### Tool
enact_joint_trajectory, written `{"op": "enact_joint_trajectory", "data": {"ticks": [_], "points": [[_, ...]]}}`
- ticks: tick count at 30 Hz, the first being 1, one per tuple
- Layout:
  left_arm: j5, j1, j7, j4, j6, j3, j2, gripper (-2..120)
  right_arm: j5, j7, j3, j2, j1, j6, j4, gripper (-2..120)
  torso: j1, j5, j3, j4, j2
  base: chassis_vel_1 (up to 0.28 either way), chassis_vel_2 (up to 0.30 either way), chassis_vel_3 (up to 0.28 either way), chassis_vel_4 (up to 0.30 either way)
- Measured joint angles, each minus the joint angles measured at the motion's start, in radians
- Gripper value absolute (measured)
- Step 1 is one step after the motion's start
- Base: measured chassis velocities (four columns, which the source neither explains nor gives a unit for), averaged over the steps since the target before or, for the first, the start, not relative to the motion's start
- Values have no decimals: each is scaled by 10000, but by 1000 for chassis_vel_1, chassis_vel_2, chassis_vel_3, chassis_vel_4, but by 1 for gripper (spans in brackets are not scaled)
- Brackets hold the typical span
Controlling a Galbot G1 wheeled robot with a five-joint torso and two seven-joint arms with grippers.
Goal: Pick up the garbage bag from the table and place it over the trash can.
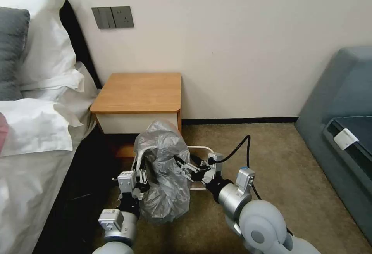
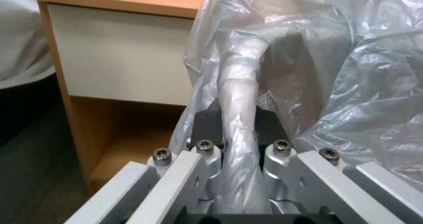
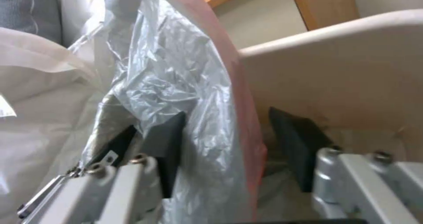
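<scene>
Carpeted bedroom floor in front of the nightstand [image 1: 139, 91], bed on the robot's left. Left gripper [image 2: 238, 131] pinched shut on the trash can [image 1: 199, 148] rim with garbage bag [image 1: 164, 172] film over it. Right gripper [image 3: 229, 151] spread, one pad behind bag film, other pad against the bin wall. Bag bulges upright over the can, long axis vertical, mouth facing up.
</scene>
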Motion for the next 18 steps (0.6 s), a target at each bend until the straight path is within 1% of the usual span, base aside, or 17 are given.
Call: {"op": "enact_joint_trajectory", "data": {"ticks": [3, 4, 6, 8, 9, 10, 11, 12, 18], "points": [[24, -6, 0, 2, 0, -15, -25, 8, -23, -30, -12, 4, -41, 65, 27, 34, 0, 0, 0, 0, 0, 0, 0, 0, 0], [24, -6, 0, 2, 0, -15, -25, 8, -23, -30, -12, 4, -41, 65, 27, 34, 0, 0, 0, 0, 0, 0, 0, 0, 0], [25, -6, -6, 5, -1, -19, -35, 8, -78, -133, -2, -3, -71, 102, 45, 25, 0, 0, 0, 0, 0, 0, 0, 0, 0], [15, -10, -118, 16, 26, -18, -51, 8, -205, -620, 87, -40, -154, 119, 39, 18, 0, 1, 0, 0, 0, 0, 0, 0, 0], [15, -10, -118, 16, 26, -18, -51, 8, -205, -620, 87, -40, -154, 119, 39, 18, 0, 1, 0, 0, 0, 0, 0, 0, 0], [-9, -11, -174, 24, 54, -18, -56, 8, -350, -857, 134, -65, -192, 117, 26, 10, 1, 0, 0, -1, 0, 0, 0, 0, 0], [-19, -10, -194, 29, 71, -19, -58, 8, -420, -970, 149, -79, -211, 120, 17, 7, 0, 1, 0, 0, 0, 0, 0, 0, 0], [-35, -6, -215, 38, 92, -29, -63, 8, -474, -1103, 162, -93, -226, 130, 16, 1, 0, 1, 0, -1, 0, 0, 0, 0, 0], [-197, 9, -263, 42, 205, -83, -87, 8, -487, -1211, 342, -128, -218, 188, 272, 0, 0, 1, 1, 0, 0, 0, 0, 0, 0]]}}
